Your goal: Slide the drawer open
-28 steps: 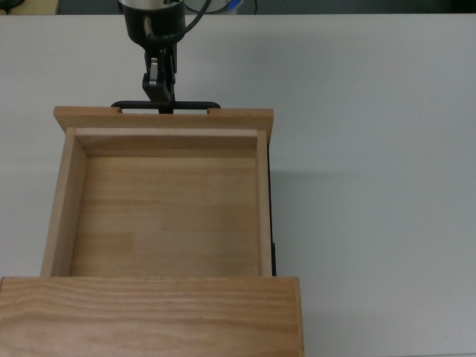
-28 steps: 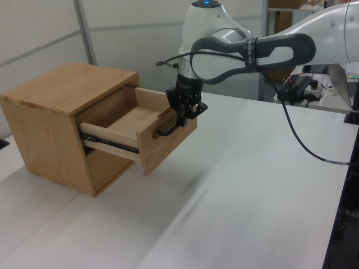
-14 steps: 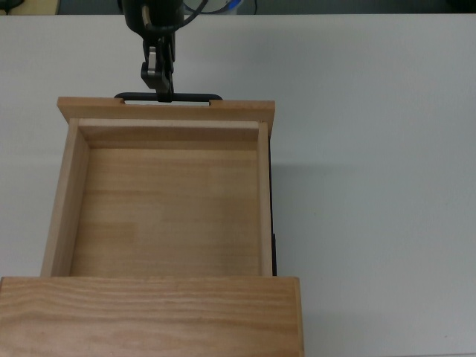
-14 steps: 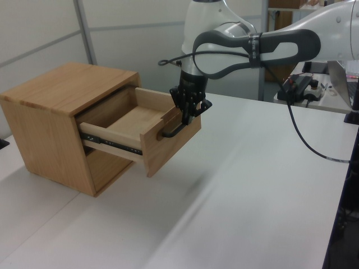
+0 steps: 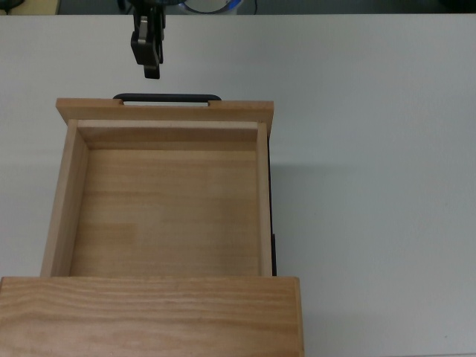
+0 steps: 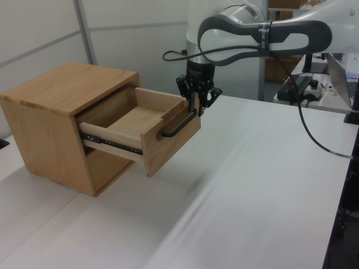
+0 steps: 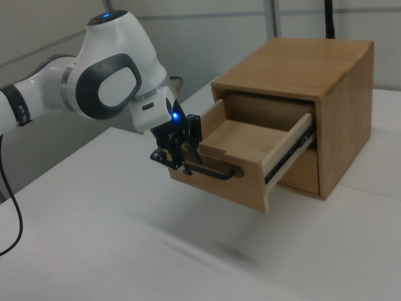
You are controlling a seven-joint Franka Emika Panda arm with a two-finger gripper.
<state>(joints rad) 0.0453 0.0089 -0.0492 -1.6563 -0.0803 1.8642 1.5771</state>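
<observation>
Top view: drawer [image 5: 166, 201] sits well out of the cabinet [image 5: 149, 312], handle [image 5: 167, 97] just released. Pincer [image 5: 149, 53] hangs clear above the surface, holding nothing; jaws partly open. Risk, imo: any downward drift clips the bar, nudging the drawer back in.

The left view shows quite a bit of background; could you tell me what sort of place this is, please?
Probably a robotics lab: a white robot arm mounted by a bare white table, a light wooden cabinet as test piece, and cabled equipment behind.
</observation>
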